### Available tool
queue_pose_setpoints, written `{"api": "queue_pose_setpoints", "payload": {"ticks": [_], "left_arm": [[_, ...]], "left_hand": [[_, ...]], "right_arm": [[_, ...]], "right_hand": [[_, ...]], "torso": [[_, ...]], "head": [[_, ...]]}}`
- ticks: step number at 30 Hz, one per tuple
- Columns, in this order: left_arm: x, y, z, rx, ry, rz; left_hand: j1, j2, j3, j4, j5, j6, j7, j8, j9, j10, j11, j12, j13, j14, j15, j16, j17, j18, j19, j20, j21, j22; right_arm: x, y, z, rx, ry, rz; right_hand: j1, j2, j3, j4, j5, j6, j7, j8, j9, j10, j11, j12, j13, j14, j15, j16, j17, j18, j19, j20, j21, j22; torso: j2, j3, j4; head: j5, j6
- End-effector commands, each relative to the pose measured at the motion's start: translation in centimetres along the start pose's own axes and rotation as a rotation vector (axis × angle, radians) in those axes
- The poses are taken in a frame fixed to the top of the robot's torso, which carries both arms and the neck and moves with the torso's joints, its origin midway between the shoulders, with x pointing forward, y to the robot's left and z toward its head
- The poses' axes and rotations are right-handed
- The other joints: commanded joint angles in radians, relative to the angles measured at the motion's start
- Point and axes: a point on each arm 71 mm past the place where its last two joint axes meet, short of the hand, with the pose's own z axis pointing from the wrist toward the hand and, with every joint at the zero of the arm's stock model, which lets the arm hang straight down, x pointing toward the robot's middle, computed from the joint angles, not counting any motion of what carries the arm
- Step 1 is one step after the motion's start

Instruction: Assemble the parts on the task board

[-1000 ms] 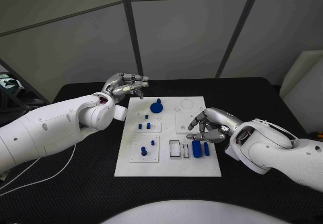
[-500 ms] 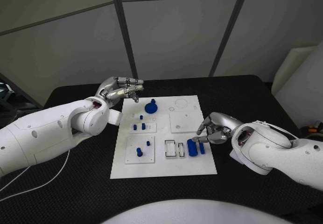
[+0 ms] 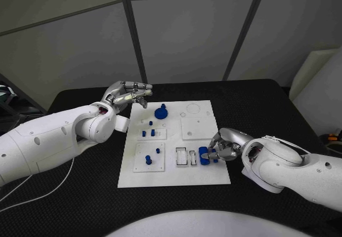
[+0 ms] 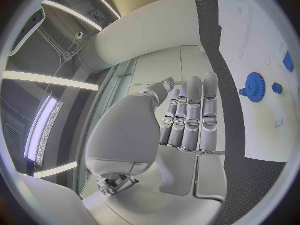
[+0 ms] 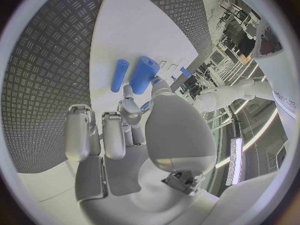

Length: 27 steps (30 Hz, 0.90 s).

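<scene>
The white task board [image 3: 174, 170] lies in the middle of the black table. Near its right edge lie a thick blue cylinder [image 5: 142, 75] and a thin blue cylinder [image 5: 119, 75], side by side. My right hand [image 3: 223, 145] is low over them, its fingertips [image 5: 128, 94] at the thick cylinder's middle. I cannot tell whether it grips the piece. My left hand [image 3: 130, 93] hovers off the board's far left corner, fingers [image 4: 190, 112] loosely bent side by side, nothing in them. A blue gear [image 3: 161, 113] stands at the far end of the board.
Small blue pegs [image 3: 148, 133] stand in a raised white square, and another peg [image 3: 148, 159] stands in the square nearer me. Two white slots [image 3: 187, 157] sit left of the cylinders. A pale panel [image 3: 317, 84] stands off the table's right.
My right hand has come down and toward me onto the two blue cylinders. The left hand has kept its place and pose. The camera shifted a little.
</scene>
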Motion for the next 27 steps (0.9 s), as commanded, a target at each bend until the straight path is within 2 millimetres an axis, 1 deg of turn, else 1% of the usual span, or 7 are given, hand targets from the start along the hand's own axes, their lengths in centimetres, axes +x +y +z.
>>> {"api": "queue_pose_setpoints", "payload": {"ticks": [1, 11, 18, 20, 22, 24, 27], "left_arm": [[0.1, -0.1, 0.0, 0.007, 0.004, -0.004], [0.1, -0.1, 0.0, 0.006, 0.006, -0.005], [0.1, -0.1, -0.1, 0.006, 0.007, -0.005], [0.1, -0.1, -0.1, 0.005, 0.007, -0.005], [0.1, -0.1, -0.1, 0.005, 0.007, -0.005], [0.0, -0.1, -0.1, 0.004, 0.007, -0.005], [0.0, -0.1, -0.1, 0.003, 0.008, -0.006]], "left_hand": [[-0.005, 0.002, -0.006, 0.0, 0.001, -0.006, 0.0, 0.003, 0.0, -0.007, 0.001, 0.006, 0.001, -0.003, 0.002, 0.006, -0.001, 0.005, -0.004, 0.005, -0.003, -0.001], [-0.005, 0.002, -0.006, 0.0, 0.001, -0.006, 0.0, 0.003, 0.0, -0.007, 0.001, 0.006, 0.001, -0.003, 0.002, 0.006, -0.001, 0.005, -0.004, 0.005, -0.003, -0.001], [-0.005, 0.002, -0.006, 0.0, 0.001, -0.006, 0.0, 0.003, 0.0, -0.007, 0.001, 0.006, 0.001, -0.003, 0.002, 0.006, -0.001, 0.005, -0.004, 0.005, -0.003, -0.001], [-0.005, 0.002, -0.006, 0.0, 0.001, -0.006, 0.0, 0.003, 0.0, -0.007, 0.001, 0.006, 0.001, -0.003, 0.002, 0.006, -0.001, 0.005, -0.004, 0.005, -0.003, -0.001], [-0.005, 0.002, -0.007, 0.0, 0.001, -0.006, 0.0, 0.003, 0.0, -0.008, 0.001, 0.007, 0.001, -0.003, 0.002, 0.006, -0.001, 0.005, -0.004, 0.005, -0.004, -0.002], [-0.007, 0.002, -0.009, 0.002, 0.001, -0.007, 0.0, 0.004, 0.0, -0.009, 0.001, 0.008, 0.001, -0.003, 0.002, 0.007, -0.003, 0.005, -0.004, 0.005, -0.005, -0.003], [-0.009, 0.003, -0.01, 0.004, 0.001, -0.007, 0.0, 0.004, 0.0, -0.011, 0.002, 0.01, 0.001, -0.003, 0.002, 0.008, -0.004, 0.005, -0.004, 0.006, -0.006, -0.004]], "right_arm": [[0.2, 0.2, 0.1, -0.003, 0.004, -0.037], [1.5, 0.6, 0.8, -0.005, 0.04, -0.053], [2.0, 1.0, 1.1, -0.01, 0.047, -0.05], [2.1, 1.0, 1.1, -0.008, 0.042, -0.044], [2.0, 1.0, 1.1, -0.003, 0.031, -0.029], [1.9, 1.0, 1.1, 0.001, 0.015, -0.013], [1.7, 1.0, 0.9, 0.003, -0.012, 0.011]], "right_hand": [[-0.008, 0.005, -0.005, 0.0, -0.003, -0.007, -0.004, 0.005, 0.002, 0.004, -0.001, 0.009, 0.005, 0.059, 0.0, 0.004, 0.029, -0.016, 0.002, 0.002, 0.005, 0.094], [-0.009, 0.01, -0.008, 0.0, -0.002, -0.006, -0.005, 0.011, 0.004, 0.008, -0.002, 0.017, 0.016, 0.059, -0.001, 0.003, 0.028, -0.016, 0.001, 0.002, 0.005, 0.094], [-0.003, 0.022, -0.011, -0.001, 0.006, -0.004, -0.007, 0.02, 0.008, 0.012, -0.004, 0.026, 0.03, 0.059, -0.002, 0.003, 0.029, -0.016, 0.001, 0.001, 0.005, 0.094], [-0.003, 0.031, -0.012, 0.0, 0.016, -0.001, -0.009, 0.026, 0.01, 0.011, -0.005, 0.025, 0.031, 0.059, -0.004, 0.003, 0.029, -0.016, 0.002, 0.0, 0.005, 0.095], [-0.006, 0.048, -0.013, 0.0, 0.039, 0.007, -0.012, 0.036, 0.015, 0.013, -0.008, 0.026, 0.036, 0.06, -0.006, 0.004, 0.034, -0.017, 0.005, -0.001, 0.008, 0.099], [-0.009, 0.064, -0.013, 0.0, 0.053, 0.016, -0.017, 0.045, 0.021, 0.018, -0.012, 0.032, 0.046, 0.061, -0.009, 0.006, 0.037, -0.018, 0.008, -0.003, 0.01, 0.102], [-0.003, 0.078, -0.014, -0.001, 0.068, 0.028, -0.023, 0.057, 0.03, 0.029, -0.018, 0.047, 0.066, 0.062, -0.013, 0.008, 0.043, -0.02, 0.015, -0.008, 0.016, 0.111]], "torso": [[0.001, -0.0002, -0.0003], [0.001, -0.0002, 0.0004], [0.0, -0.0008, 0.0001], [0.0, -0.001, 0.0003], [0.0, -0.0013, -0.0004], [0.0, -0.0013, -0.0008], [-0.001, -0.0015, -0.001]], "head": [[0.001, -0.001], [0.003, -0.005], [0.005, -0.007], [0.006, -0.008], [0.006, -0.008], [0.008, -0.008], [0.009, -0.006]]}}
